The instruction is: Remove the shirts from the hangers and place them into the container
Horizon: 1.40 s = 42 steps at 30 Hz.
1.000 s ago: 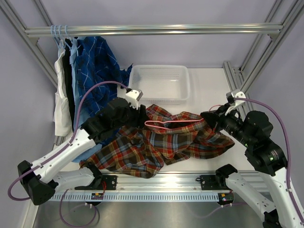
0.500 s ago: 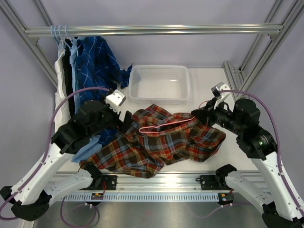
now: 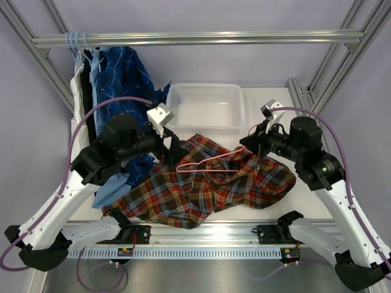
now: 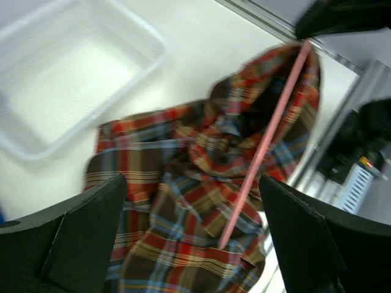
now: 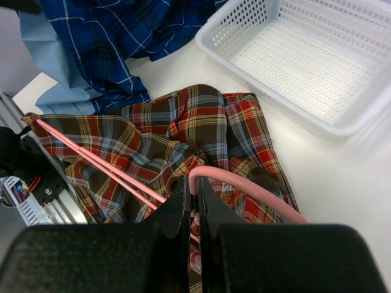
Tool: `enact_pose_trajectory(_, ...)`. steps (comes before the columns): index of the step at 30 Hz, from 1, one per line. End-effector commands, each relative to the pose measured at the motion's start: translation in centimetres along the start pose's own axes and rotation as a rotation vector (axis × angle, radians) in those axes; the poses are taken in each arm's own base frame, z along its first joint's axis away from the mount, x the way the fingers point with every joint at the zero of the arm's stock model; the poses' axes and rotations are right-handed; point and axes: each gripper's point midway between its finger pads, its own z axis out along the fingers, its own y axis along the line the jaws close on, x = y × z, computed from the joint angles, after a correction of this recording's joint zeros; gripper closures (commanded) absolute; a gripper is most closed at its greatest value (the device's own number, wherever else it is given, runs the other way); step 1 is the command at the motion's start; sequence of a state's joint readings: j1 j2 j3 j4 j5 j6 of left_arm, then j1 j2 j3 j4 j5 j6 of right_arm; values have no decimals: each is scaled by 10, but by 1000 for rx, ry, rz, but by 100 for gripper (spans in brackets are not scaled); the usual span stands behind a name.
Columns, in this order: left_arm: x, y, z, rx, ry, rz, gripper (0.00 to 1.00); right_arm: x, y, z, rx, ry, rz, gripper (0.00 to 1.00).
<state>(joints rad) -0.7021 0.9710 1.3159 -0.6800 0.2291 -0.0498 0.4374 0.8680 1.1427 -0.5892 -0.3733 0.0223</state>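
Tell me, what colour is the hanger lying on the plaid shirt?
Pink. The hanger shows best in the right wrist view, lying across the plaid shirt.

The shirt (image 3: 183, 195) lies before the container (image 3: 204, 127), hanger (image 4: 259, 152) atop.

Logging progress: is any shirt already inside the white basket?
No, the white basket shows only its bare perforated floor, and the plaid shirt lies outside, in front of it.
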Motion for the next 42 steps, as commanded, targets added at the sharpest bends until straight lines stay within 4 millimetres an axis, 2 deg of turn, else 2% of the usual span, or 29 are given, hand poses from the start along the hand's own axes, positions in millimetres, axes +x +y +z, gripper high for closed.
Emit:
enact_pose_trajectory(1,-11,-52,11,229,-31,22,6,-38,12,-2,-61,-103,-59,100)
enact_pose_trajectory(2,2,-63,23,247,29,43,7,-38,15,-2,-81,-104,-64,100)
enact_pose_trajectory(4,4,-72,32,275,65,63,7,-40,17,-1,-92,-109,-65,100)
enact_pose_trajectory(5,13,-74,43,284,108,59,8,-42,19,-1,-106,-112,-68,100)
enact_pose_trajectory(8,28,-73,54,285,163,75,14,-44,25,-2,-137,-118,-75,100)
enact_pose_trajectory(12,46,-67,60,275,222,97,28,-45,27,-2,-145,-116,-74,100)
enact_pose_trajectory(13,48,-67,60,275,225,101,35,-45,26,-2,-145,-115,-75,100)
enact_pose_trajectory(15,53,-66,59,272,237,105,44,-44,27,-2,-148,-113,-73,100)
enact_pose_trajectory(16,55,-65,59,270,236,107,55,-46,27,-3,-148,-120,-76,100)
enact_pose_trajectory(19,57,-64,58,267,240,113,78,-44,26,-2,-146,-117,-75,100)
enact_pose_trajectory(20,56,-63,57,264,234,114,93,-42,25,0,-142,-114,-71,100)
enact_pose_trajectory(21,57,-62,57,257,231,116,100,-41,24,1,-137,-109,-68,100)
enact_pose_trajectory(22,55,-62,56,253,223,119,100,-39,22,2,-125,-105,-59,100)
enact_pose_trajectory(23,52,-61,53,251,208,124,100,-35,18,4,-110,-95,-50,95)
enact_pose_trajectory(24,52,-60,52,240,204,127,100,-30,16,6,-100,-85,-40,72)
enact_pose_trajectory(26,51,-58,49,230,192,128,100,-18,7,7,-48,-68,-6,54)
enact_pose_trajectory(27,51,-56,49,216,190,132,100,-14,3,6,-28,-68,5,41)
enact_pose_trajectory(28,53,-55,50,212,193,130,100,-12,3,0,-12,-81,26,36)
enact_pose_trajectory(30,56,-52,51,198,200,126,100,6,-7,-1,50,-65,60,27)
enact_pose_trajectory(31,59,-51,52,192,205,120,100,7,-10,-9,86,-85,78,19)
enact_pose_trajectory(32,59,-49,53,182,202,116,100,19,-14,-10,109,-69,96,15)
enact_pose_trajectory(34,61,-43,55,139,207,98,100,27,-18,-21,154,-81,127,6)
enact_pose_trajectory(35,60,-40,54,120,208,99,100,38,-25,-22,195,-66,142,2)
enact_pose_trajectory(37,56,-32,49,54,202,51,100,48,-32,-32,257,-72,173,0)
enact_pose_trajectory(40,41,-21,27,-31,169,25,100,69,-44,-41,342,-54,221,0)
enact_pose_trajectory(41,42,-19,19,-45,178,23,100,81,-48,-40,369,-31,237,1)
enact_pose_trajectory(42,30,-17,11,-65,148,22,100,87,-51,-41,391,-21,272,1)
